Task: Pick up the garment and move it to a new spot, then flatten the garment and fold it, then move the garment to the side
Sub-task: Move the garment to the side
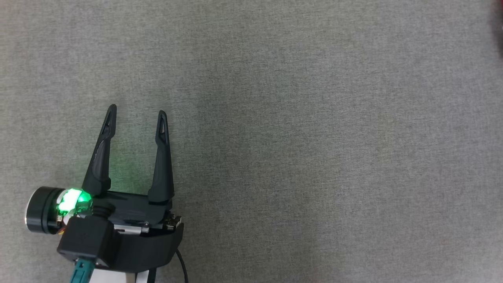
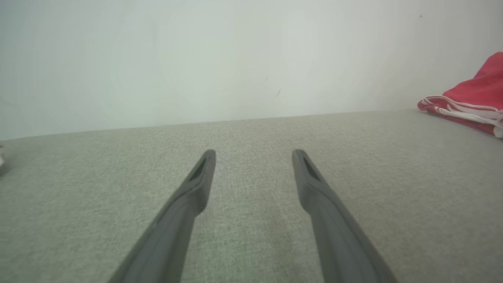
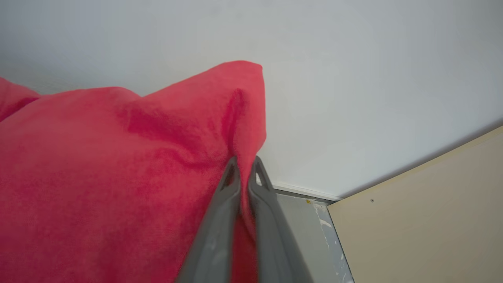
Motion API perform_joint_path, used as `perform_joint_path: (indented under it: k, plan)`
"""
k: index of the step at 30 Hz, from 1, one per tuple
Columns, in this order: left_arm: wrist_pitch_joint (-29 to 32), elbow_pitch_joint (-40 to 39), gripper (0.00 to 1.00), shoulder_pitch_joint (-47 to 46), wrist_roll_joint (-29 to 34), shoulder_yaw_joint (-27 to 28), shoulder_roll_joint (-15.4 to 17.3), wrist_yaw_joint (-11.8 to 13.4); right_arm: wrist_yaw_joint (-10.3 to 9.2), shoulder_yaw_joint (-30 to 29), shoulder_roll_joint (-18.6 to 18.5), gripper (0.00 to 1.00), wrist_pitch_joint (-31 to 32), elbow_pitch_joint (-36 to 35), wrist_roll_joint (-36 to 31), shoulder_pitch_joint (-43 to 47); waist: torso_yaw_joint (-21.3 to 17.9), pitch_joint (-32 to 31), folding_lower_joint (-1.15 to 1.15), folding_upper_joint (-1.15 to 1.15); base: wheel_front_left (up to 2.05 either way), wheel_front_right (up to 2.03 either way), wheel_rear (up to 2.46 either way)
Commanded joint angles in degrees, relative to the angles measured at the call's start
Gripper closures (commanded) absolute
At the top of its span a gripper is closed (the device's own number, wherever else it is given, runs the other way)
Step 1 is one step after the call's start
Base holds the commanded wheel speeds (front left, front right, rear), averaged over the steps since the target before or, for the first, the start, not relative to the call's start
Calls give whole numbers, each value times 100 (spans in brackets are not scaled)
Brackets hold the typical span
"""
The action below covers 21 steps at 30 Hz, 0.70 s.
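I saw my right gripper (image 3: 244, 163) clamped on the garment (image 3: 118, 165), well right of my open, empty left gripper (image 1: 137, 114).

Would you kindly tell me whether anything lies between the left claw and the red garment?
Nothing visible does. In the left wrist view, bare grey surface runs from the open left claw to the red garment at far right, which the right claw grips.

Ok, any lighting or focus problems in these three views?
Head view: flat, even light, green glow from the light on the left end effector tinting the table. Left wrist view: near fingers soft, wall hazy. Right wrist view: close garment blurred.
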Motion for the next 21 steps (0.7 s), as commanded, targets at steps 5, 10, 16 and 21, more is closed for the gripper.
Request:
perform_joint_path:
  k: [5,10,16,21]
  plan:
    - [-18,-15,0,-9,6,-23,3,45,-15,-37,-26,11,123,168,-173,-54,46,-77,-1,-1,0,0,0]
    - [-18,86,0,116,-53,42,2,106,-15,-188,36,0,-6,250,-385,4,19,-339,-1,-1,0,0,0]
    - [-18,326,0,413,-165,182,-1,126,-15,-320,469,0,-349,-57,-443,169,-71,-1004,-1,-1,0,0,0]
    - [-18,574,0,761,-269,282,-4,126,-15,-427,894,0,-521,-624,-336,638,-36,-1687,-1,-1,0,0,0]
